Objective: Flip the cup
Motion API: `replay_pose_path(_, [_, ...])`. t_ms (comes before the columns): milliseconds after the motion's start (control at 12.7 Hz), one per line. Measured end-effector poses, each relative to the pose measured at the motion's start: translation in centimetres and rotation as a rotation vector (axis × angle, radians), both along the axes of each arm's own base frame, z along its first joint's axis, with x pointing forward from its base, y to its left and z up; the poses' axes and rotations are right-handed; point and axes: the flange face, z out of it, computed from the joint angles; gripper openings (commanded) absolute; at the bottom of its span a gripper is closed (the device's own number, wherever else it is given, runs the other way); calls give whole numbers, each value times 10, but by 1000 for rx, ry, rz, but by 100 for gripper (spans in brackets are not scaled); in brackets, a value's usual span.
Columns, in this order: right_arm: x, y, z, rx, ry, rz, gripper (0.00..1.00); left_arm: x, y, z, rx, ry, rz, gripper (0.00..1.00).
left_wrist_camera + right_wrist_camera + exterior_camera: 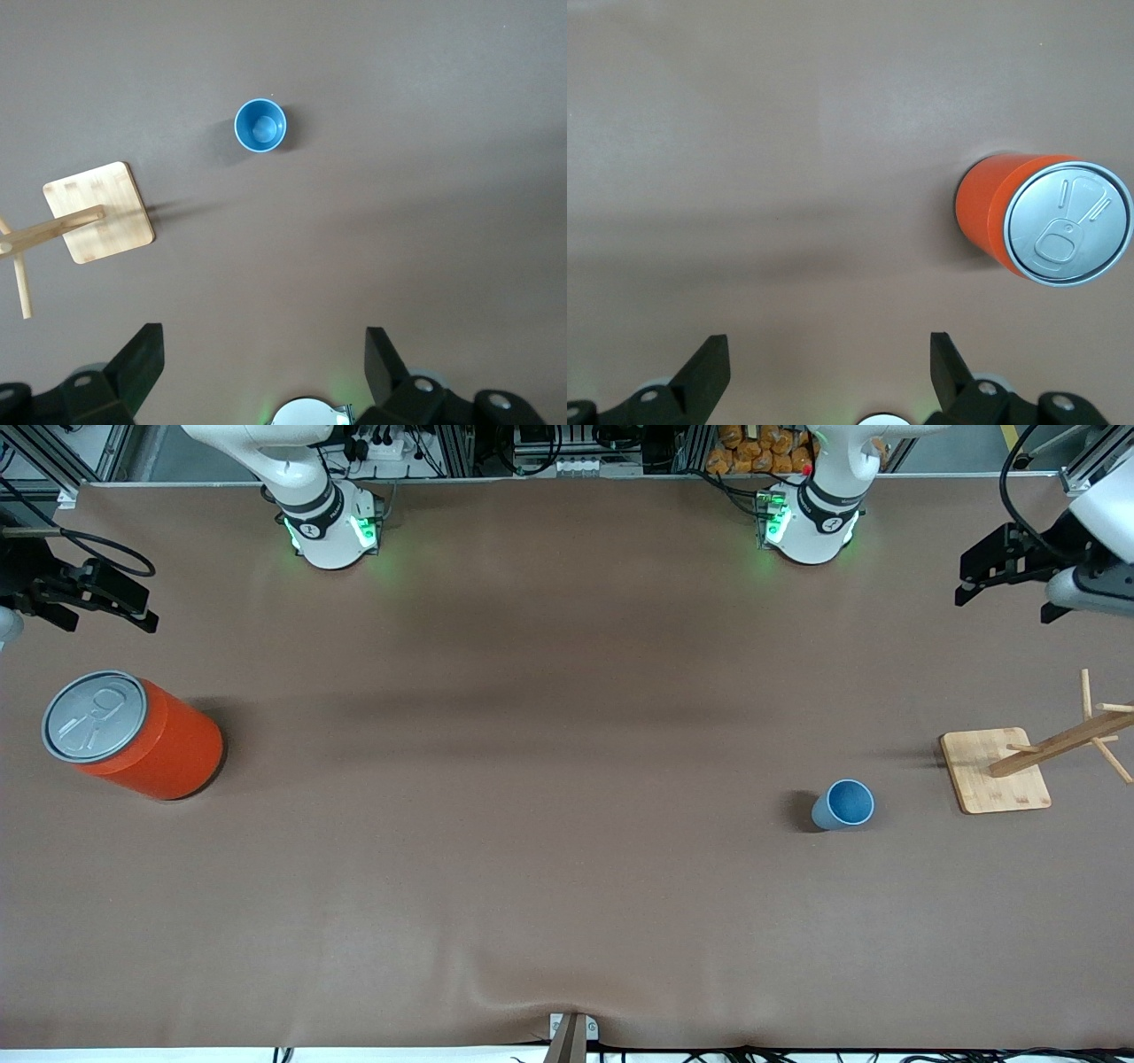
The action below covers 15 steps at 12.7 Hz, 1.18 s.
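Observation:
The cup (842,804) is a small light-blue tumbler standing upright, mouth up, on the brown table toward the left arm's end. It also shows in the left wrist view (260,125), with its darker blue inside visible. My left gripper (974,580) is open and empty, held high over the table's edge at the left arm's end, well apart from the cup; its jaws (264,354) stand wide apart. My right gripper (133,607) is open and empty, held high over the right arm's end of the table (831,354).
A big orange can (133,735) with a grey pull-tab lid stands at the right arm's end, also in the right wrist view (1045,221). A wooden peg rack on a square base (997,771) stands beside the cup, toward the left arm's end, seen too in the left wrist view (97,223).

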Motion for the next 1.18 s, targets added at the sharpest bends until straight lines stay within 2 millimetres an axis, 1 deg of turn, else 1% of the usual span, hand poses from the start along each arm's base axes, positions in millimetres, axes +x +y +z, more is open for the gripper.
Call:
replay_pose_path(472, [-2,0,-1,0,16,1,100,4,1,-8,43,0,5,100])
replay_pose_path(709, [-3,1,-2,1,27,3,100,6,-1,-12,49,6,12,100])
replay_pose_path(1181, [-3,2,-2,1,27,5,100,6,0,-6,61,-9,14,100])
